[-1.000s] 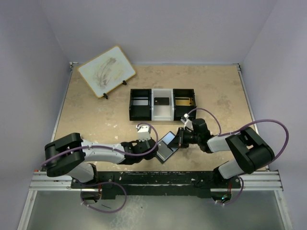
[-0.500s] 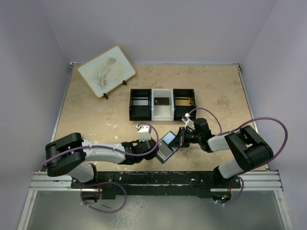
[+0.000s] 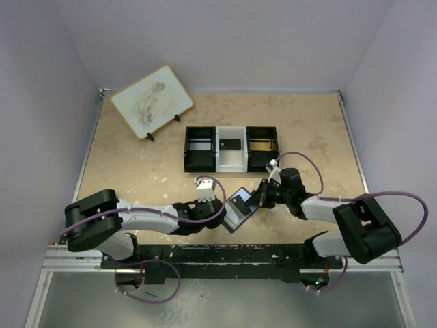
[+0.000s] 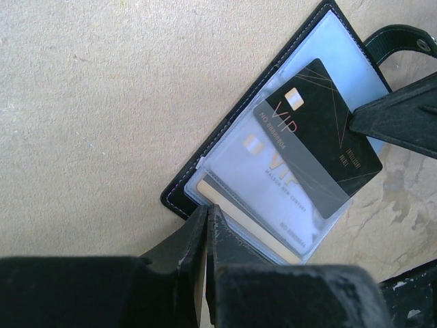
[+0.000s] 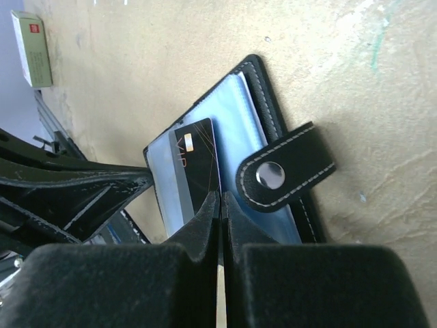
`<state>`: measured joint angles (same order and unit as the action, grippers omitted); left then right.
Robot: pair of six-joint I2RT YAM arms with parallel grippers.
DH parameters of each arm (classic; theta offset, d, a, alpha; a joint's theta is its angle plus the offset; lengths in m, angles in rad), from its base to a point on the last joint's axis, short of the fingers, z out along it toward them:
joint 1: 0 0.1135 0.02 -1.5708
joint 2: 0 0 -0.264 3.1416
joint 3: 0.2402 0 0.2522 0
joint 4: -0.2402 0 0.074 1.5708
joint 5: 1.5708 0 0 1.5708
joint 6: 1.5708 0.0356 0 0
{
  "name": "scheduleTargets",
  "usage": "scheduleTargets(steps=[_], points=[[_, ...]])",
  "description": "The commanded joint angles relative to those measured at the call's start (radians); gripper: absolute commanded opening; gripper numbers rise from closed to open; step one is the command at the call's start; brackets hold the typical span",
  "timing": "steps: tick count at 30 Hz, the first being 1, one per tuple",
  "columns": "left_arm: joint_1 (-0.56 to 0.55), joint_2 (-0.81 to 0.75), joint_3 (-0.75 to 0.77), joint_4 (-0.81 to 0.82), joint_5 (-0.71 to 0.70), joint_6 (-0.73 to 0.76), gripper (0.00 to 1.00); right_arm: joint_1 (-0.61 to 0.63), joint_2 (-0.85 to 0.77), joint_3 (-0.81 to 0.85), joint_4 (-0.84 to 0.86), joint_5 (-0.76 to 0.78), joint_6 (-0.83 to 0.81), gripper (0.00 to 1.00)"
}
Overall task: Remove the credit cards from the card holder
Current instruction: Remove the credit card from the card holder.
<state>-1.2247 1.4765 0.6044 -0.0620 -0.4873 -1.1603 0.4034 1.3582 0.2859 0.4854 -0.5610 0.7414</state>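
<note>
Card holder [image 4: 338,41]: black outside, pale stitching, blue-grey clear sleeves. Top credit card [image 4: 321,130]: black, thin gold lines, gold VIP lettering. Second card [image 4: 273,184]: pale grey-blue. Lowest card [image 4: 252,229]: tan. My left fingers [image 4: 177,253]: black. Table [image 4: 102,82]: mottled beige.

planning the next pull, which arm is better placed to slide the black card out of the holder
Right. The right gripper is shut on the black card, partly out of its sleeve; the left gripper only clamps the card holder corner.
</note>
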Motion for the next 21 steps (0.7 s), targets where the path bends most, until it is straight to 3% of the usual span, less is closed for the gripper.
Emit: scheduleTargets(steps=[1, 10, 17, 21], points=[[-0.001, 0.005, -0.01, -0.151, -0.043, 0.018, 0.0, -0.005, -0.024, -0.041, -0.026, 0.056, -0.007, 0.0], [0.046, -0.012, 0.029, -0.156, -0.078, 0.077, 0.0, 0.018, -0.076, -0.2, 0.215, -0.005, 0.177, 0.01], [0.115, -0.095, 0.038, -0.133, -0.048, 0.113, 0.0, 0.034, -0.195, -0.227, 0.155, 0.06, 0.239, 0.02], [0.117, -0.12, 0.037, -0.105, -0.012, 0.118, 0.09, 0.034, -0.251, -0.208, 0.096, 0.086, 0.225, 0.03]])
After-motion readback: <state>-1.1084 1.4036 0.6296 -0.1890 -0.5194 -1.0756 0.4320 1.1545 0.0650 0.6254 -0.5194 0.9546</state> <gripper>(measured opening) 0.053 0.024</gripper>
